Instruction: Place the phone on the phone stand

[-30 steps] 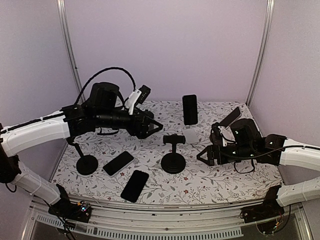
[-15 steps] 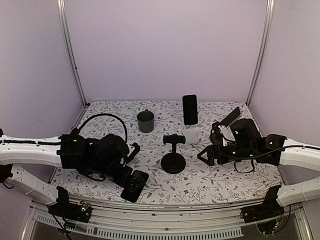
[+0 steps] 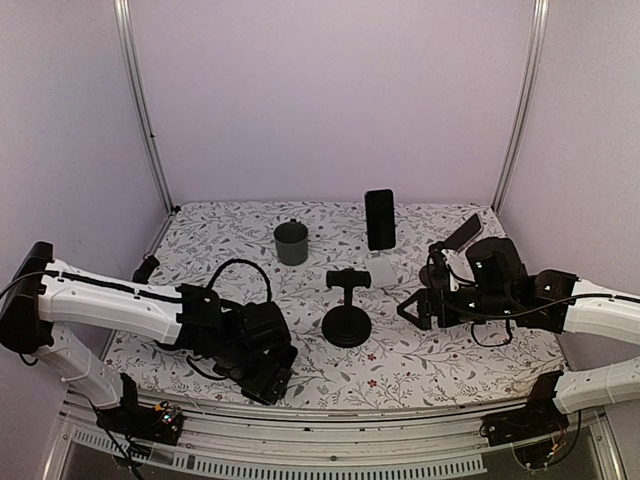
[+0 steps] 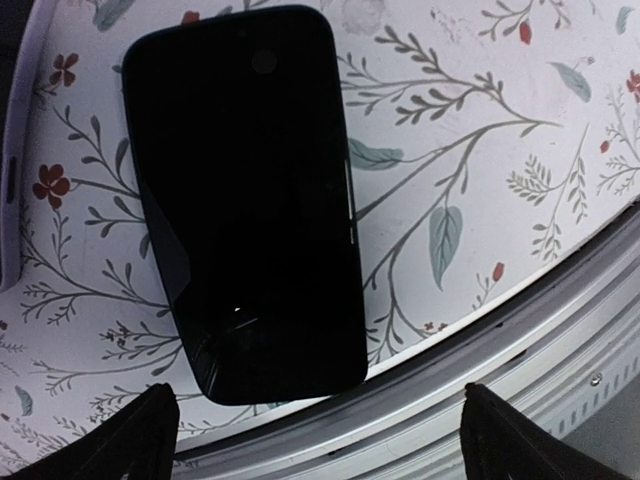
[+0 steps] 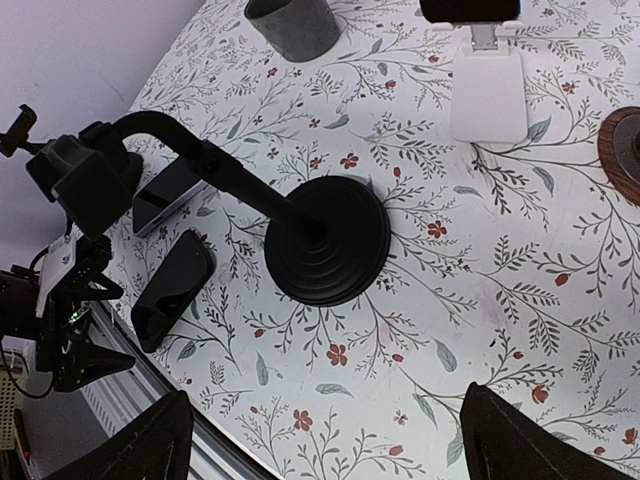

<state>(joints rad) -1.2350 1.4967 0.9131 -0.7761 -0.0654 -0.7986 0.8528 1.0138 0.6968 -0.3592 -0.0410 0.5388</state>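
Hovering over the black phone (image 4: pixel 245 200), which lies flat at the near edge of the bench (image 4: pixel 480 180), the left gripper (image 4: pixel 318 440) has its jaws spread wide and empty, apparently to straddle it; the right gripper (image 5: pixel 325 445), jaws likewise wide and empty, faces the black phone stand (image 5: pixel 322 238)

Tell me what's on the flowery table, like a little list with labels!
near phone: dark, lying flat by the front edge of the table
left gripper: open, above that phone, not touching it
right gripper: open, empty, pointed at the stand
phone stand: black, round base, empty, mid-table
cup: grey, farther back, left of the stand
other phone: upright on a white holder
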